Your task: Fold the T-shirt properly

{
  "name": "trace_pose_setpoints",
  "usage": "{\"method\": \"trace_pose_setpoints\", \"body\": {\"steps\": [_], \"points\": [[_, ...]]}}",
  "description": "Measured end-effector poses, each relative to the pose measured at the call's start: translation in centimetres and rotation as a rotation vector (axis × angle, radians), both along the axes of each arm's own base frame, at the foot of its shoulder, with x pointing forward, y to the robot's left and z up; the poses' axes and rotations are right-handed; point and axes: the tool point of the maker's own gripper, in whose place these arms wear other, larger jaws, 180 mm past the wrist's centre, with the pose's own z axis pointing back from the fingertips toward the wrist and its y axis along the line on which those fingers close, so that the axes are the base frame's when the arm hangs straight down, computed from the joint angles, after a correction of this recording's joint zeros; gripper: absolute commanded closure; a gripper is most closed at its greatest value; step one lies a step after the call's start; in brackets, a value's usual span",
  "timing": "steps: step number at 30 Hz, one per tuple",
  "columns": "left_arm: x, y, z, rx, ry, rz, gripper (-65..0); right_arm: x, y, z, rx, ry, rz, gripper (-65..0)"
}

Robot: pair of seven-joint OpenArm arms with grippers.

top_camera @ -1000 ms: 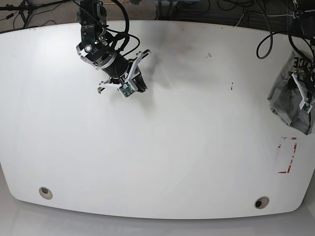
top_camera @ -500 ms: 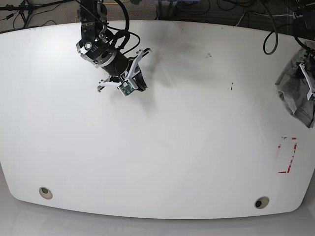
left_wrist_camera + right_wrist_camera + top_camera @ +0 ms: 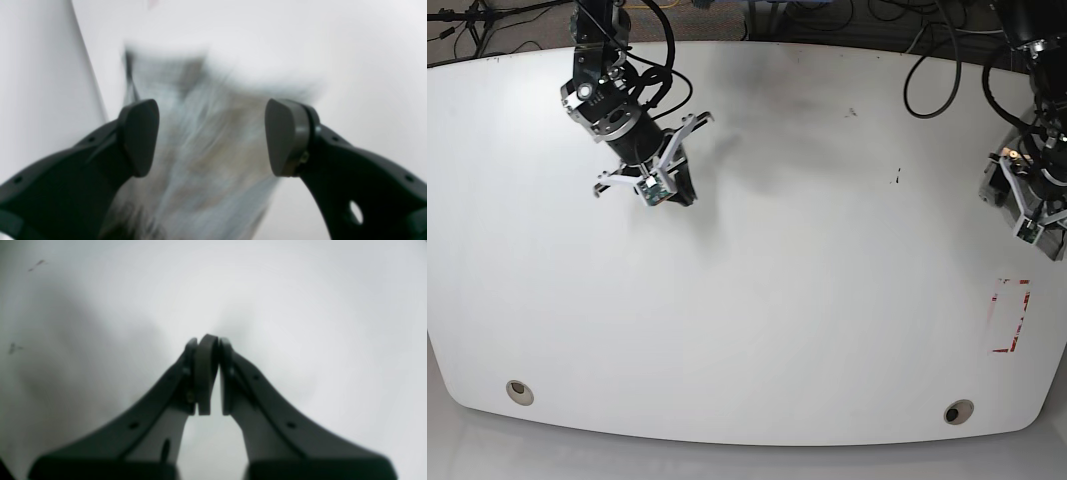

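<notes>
Left gripper, jaws wide, drawing up and away from the bunched T-shirt at the tabletop's right edge; right gripper closed, empty

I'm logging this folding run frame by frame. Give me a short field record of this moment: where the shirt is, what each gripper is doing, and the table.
T-shirt: grey, bunched, at the table's edge on the left arm's side; blurred in the wrist view, mostly hidden in the base view
left gripper: jaws wide open, drawing up and away from the cloth, no grip visible
right gripper: shut, holding nothing, above bare table
table: white, with a red marked rectangle near the shirt's side
fold state: not yet laid flat
</notes>
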Motion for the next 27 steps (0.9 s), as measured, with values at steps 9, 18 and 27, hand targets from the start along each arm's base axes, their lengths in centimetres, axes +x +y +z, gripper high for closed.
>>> {"method": "trace_pose_setpoints", "body": {"steps": [9, 18, 27], "points": [[0.2, -9.8, -1.6, -0.28, -0.198, -0.136, -37.9, 0.0, -5.3, -0.6, -0.022, -0.14, -0.12, -4.1], [-4.3, -14.0, -3.3, -0.331, -0.182, -0.113, -37.9, -4.3, -8.5, -2.8, 0.0, -0.116, -0.2, -4.0], [-13.0, -16.1, -6.8, -0.397, -0.008, -0.028, -37.9, -11.6, -8.0, -5.7, 0.086, 0.071, -0.236, -3.8]]}}
